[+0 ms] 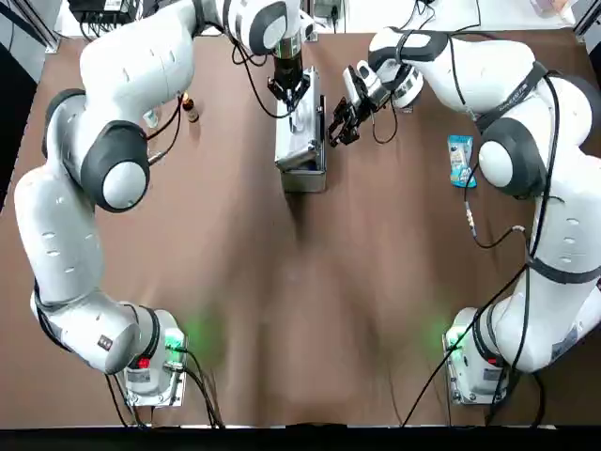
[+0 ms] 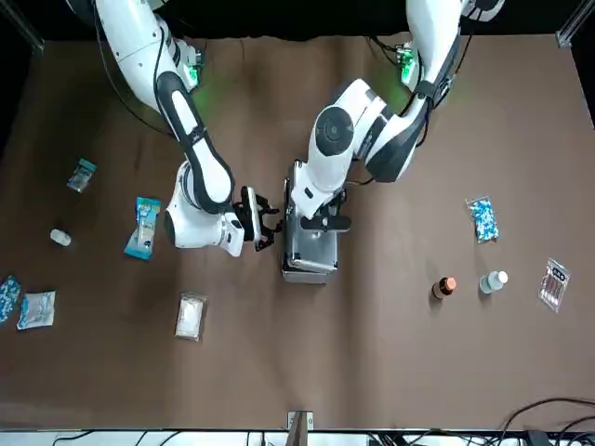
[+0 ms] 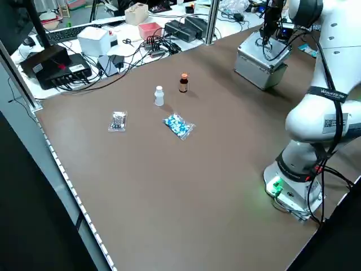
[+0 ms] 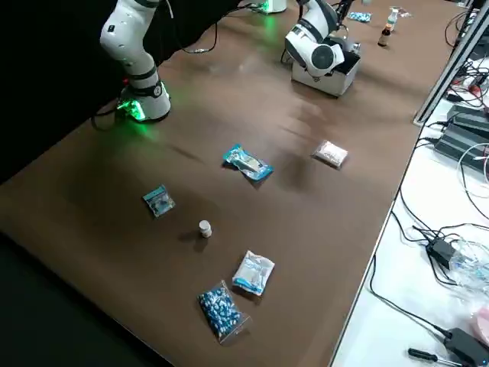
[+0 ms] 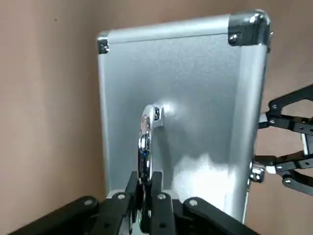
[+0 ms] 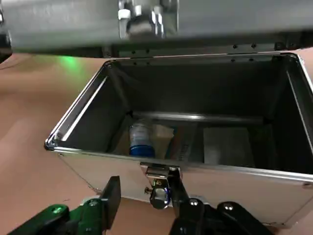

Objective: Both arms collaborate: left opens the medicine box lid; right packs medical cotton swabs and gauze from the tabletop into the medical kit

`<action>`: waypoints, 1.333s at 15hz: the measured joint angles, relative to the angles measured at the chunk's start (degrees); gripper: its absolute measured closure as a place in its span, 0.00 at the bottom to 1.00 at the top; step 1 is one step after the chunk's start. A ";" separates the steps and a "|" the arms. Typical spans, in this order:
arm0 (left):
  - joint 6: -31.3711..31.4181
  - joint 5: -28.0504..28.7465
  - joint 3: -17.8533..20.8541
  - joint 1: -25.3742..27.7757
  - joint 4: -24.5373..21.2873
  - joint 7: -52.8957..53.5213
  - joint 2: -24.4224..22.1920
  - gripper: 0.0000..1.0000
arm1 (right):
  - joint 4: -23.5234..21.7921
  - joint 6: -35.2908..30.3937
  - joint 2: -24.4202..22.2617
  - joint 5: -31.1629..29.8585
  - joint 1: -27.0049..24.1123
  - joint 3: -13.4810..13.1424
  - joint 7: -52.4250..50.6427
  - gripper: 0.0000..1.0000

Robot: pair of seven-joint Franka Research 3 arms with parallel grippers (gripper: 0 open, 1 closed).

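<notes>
Closest to the left wrist camera, the left pincer is clamped on the slim handle of the medicine box lid, holding it raised. Just beside the medical kit, the right pincer hovers at the latch side with fingers spread and empty. Inside the kit lie a small bottle and flat packets, dim and hard to identify. Farther off on the counter, the medical cotton swabs lie on the left arm's side and the gauze on the right arm's side.
</notes>
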 joint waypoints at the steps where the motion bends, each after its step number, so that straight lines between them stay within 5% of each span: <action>1: -0.59 0.00 -0.02 0.27 0.00 0.33 -0.22 0.87 | 0.01 0.01 0.00 0.00 0.00 0.00 0.00 0.51; 20: -5.86 -1.54 -1.29 6.06 -1.65 7.26 -2.02 0.87 | 0.23 0.14 0.01 0.04 0.10 -0.04 -0.08 0.53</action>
